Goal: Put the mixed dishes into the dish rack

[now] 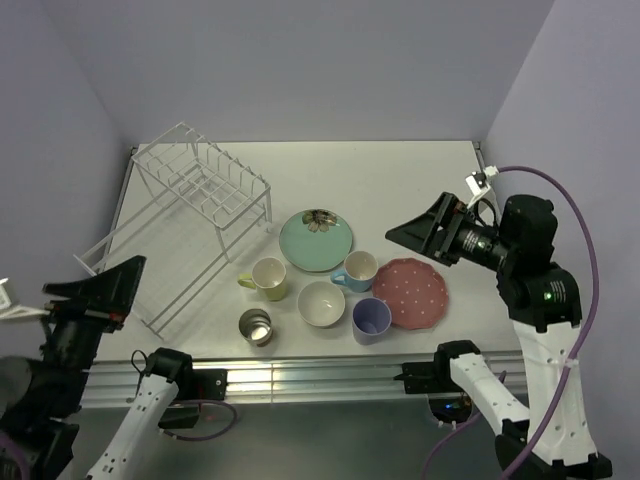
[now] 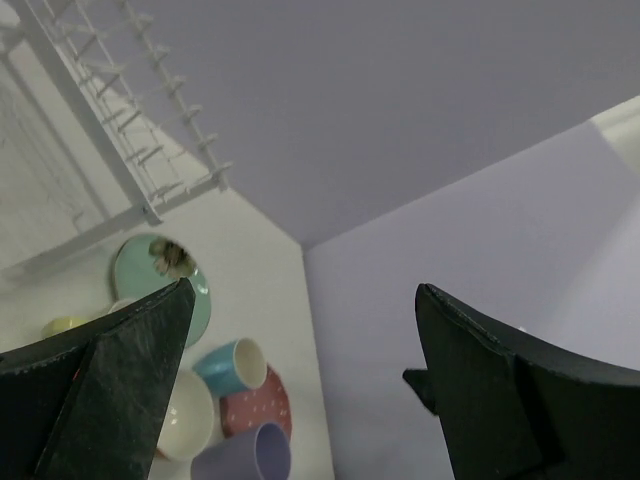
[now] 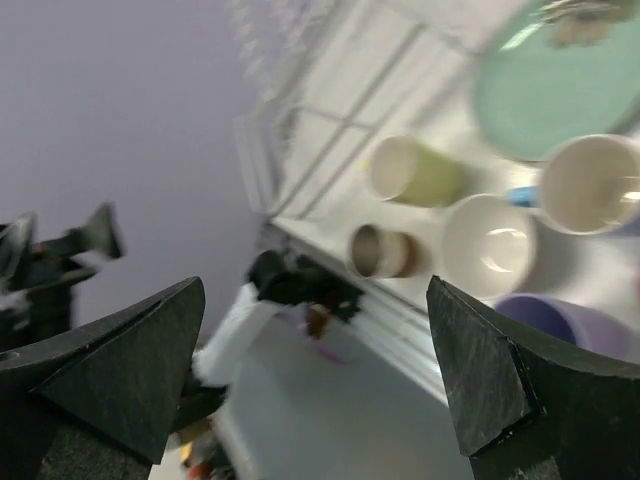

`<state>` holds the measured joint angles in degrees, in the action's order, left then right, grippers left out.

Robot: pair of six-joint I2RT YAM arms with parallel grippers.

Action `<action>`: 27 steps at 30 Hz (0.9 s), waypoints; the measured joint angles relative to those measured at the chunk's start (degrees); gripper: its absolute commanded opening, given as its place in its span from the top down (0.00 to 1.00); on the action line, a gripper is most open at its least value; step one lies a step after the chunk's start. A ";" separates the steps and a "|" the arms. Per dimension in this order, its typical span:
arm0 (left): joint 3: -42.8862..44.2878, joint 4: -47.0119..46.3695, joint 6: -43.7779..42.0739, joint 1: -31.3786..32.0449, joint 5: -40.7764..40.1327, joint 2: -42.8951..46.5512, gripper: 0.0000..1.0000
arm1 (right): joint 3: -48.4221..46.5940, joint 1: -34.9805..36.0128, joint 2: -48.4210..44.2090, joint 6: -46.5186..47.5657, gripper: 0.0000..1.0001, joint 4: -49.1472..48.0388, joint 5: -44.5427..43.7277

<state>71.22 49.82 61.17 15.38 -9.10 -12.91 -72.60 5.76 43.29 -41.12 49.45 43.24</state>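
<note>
**No dish is in the rack yet: time for the first pick**

Both tools hang in the air, wide open and holding nothing. The left tool [image 1: 110,283] is at 8 o'clock, off the worktop [image 1: 420,175]. The right tool [image 1: 415,232] is at 3 o'clock, above the dishes.

Nearest, at 6 o'clock, stand the small shiny metal cup [image 1: 255,326], the cream bowl [image 1: 321,303] and the lavender cup [image 1: 370,320]. Just behind are the yellow mug [image 1: 268,278], the light blue mug [image 1: 358,270] and the pink white-dotted plate [image 1: 412,292]. Then comes the mint-green flower plate [image 1: 315,240]. Farthest, at 10 o'clock, is the dish rack [image 1: 195,195].

I think the job is at its start. Next, one tool must go down over one dish, maybe a mug rim, close on it and carry it to the rack. The dishes sit close together, so it must not bump the others.
</note>
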 measured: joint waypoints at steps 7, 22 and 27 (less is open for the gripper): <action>-5.77 -1.97 1.36 0.07 13.64 -8.85 0.01 | -6.29 12.11 8.94 7.69 0.00 9.57 -17.92; -9.07 -4.87 1.62 0.09 20.65 -17.27 0.04 | -10.47 41.97 33.90 5.70 0.07 14.80 -44.76; -13.86 -3.39 2.23 0.09 24.30 -19.65 0.09 | -6.84 42.03 33.90 5.90 0.12 12.35 -43.85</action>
<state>57.36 46.44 63.40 15.46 15.20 -32.56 -79.44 47.79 77.19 -35.22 61.80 -0.60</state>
